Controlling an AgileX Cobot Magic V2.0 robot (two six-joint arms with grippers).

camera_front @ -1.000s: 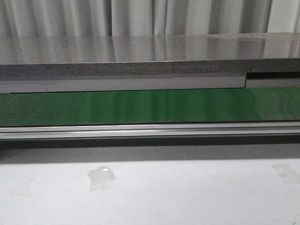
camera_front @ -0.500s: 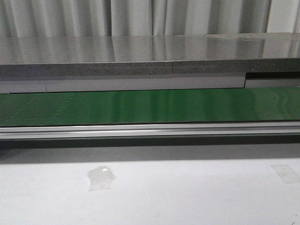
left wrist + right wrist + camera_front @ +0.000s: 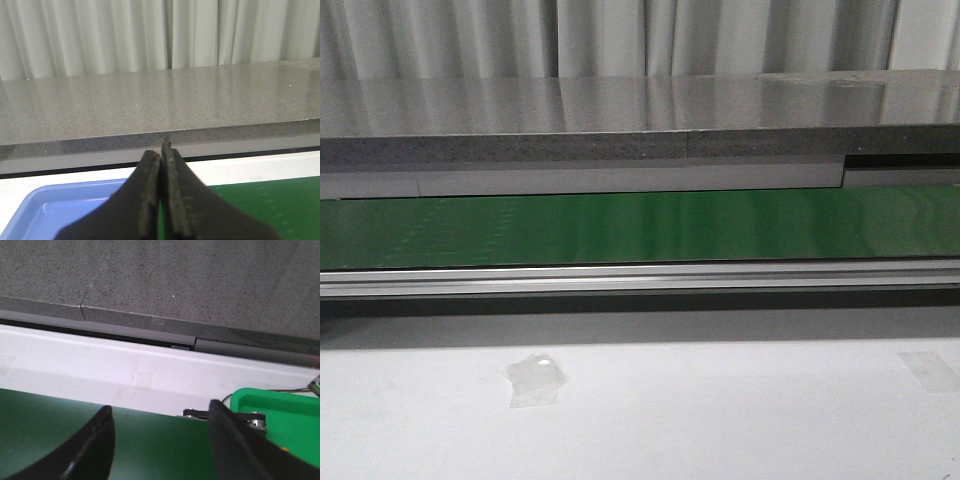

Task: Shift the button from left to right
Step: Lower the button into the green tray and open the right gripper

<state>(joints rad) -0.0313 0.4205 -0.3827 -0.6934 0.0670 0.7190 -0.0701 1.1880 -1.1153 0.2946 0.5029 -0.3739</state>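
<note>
The button shows in none of the views. The long green belt [image 3: 640,228] runs bare across the front view, and neither gripper appears there. In the left wrist view my left gripper [image 3: 161,152] is shut, its black fingers pressed together with nothing between them, above the seam of a blue tray [image 3: 75,205] and the belt [image 3: 270,205]. In the right wrist view my right gripper [image 3: 160,407] stands open over the belt's end [image 3: 150,445], nothing between its fingers. A tiny orange speck [image 3: 283,448] shows in the green tray beside one finger; I cannot tell what it is.
A grey stone counter [image 3: 620,105] runs behind the belt, with pale curtains beyond it. An aluminium rail [image 3: 640,278] edges the belt's near side. The white table in front carries two tape patches [image 3: 533,380]. A green tray [image 3: 280,405] sits past the belt's right end.
</note>
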